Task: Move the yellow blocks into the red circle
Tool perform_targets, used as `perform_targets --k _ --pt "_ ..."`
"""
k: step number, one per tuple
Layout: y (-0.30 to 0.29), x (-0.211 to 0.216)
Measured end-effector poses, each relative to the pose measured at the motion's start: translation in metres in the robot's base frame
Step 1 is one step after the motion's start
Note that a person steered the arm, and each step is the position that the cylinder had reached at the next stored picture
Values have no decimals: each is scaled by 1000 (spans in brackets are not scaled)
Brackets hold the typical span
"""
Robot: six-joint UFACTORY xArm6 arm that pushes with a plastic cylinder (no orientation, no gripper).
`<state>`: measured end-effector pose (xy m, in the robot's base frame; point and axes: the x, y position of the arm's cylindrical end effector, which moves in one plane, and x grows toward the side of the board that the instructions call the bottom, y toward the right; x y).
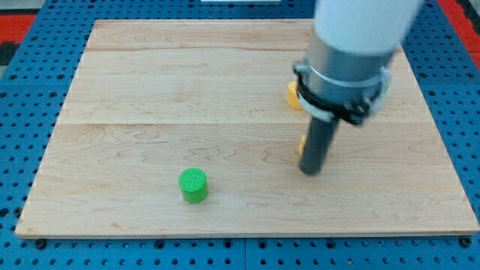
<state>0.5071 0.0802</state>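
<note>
With both yellow blocks [292,95] half hidden behind the arm right of centre, my bare, pincerless tip [310,172] could shove them blindly; no red circle shows, and the green cylinder [193,185] sits lower left.

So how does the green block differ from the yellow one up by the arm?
The green cylinder stands fully in view, alone near the view's bottom; the yellow block is mostly hidden behind the arm, so its shape cannot be told. The green cylinder lies well to the left of my tip; the yellow block sits above it, toward the view's top. Both rest on the wooden board. No red circle shows.
</note>
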Motion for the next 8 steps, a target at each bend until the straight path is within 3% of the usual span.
perform_targets --k 1,2,3,4,5,8 --pt "-47 -30" --pt "-75 -31" --pt "-77 -10" --pt "-52 42" --pt "-40 35" --pt "23 -56"
